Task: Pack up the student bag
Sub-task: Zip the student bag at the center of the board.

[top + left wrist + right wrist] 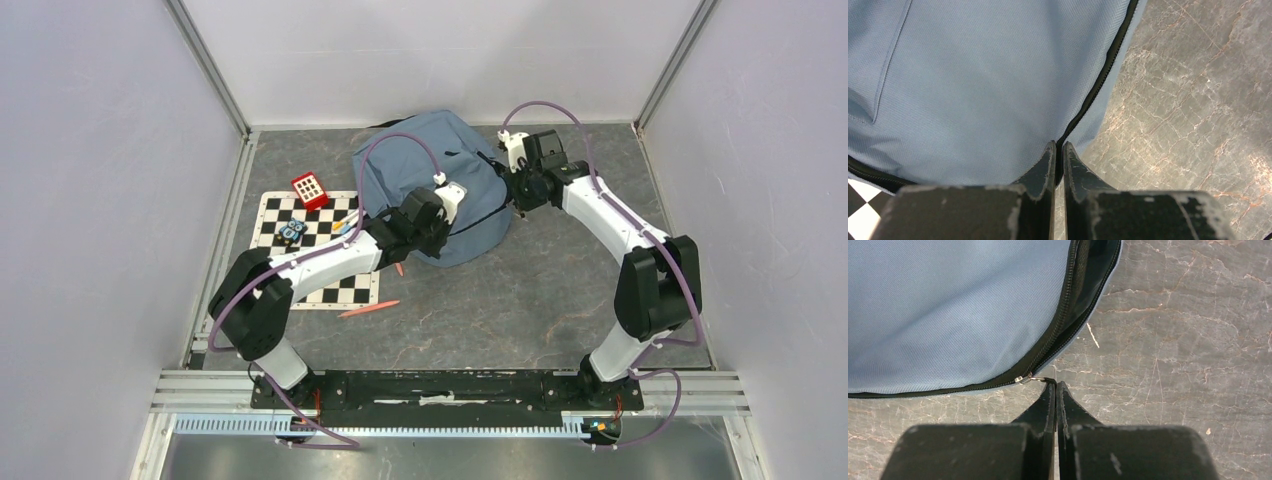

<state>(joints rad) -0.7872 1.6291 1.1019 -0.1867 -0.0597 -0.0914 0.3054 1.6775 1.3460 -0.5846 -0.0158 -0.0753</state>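
The student bag [420,165] is a blue-grey backpack lying flat at the back middle of the floor. My left gripper [437,243] sits at its near edge. In the left wrist view the left gripper [1059,148] is shut on the bag's [973,85] dark zipper seam [1098,82]. My right gripper [510,195] is at the bag's right edge. In the right wrist view the right gripper [1055,385] is shut on the zipper pull beside the metal slider [1023,378]. The zipper gapes open above the slider [1083,270]. The inside of the bag is hidden.
A checkered mat [345,290] lies left of the bag with a red keypad-like item [309,189] and a small blue item [292,232] on it. An orange pen [368,309] lies near the mat's front corner. Metal rails border the floor at left [222,250].
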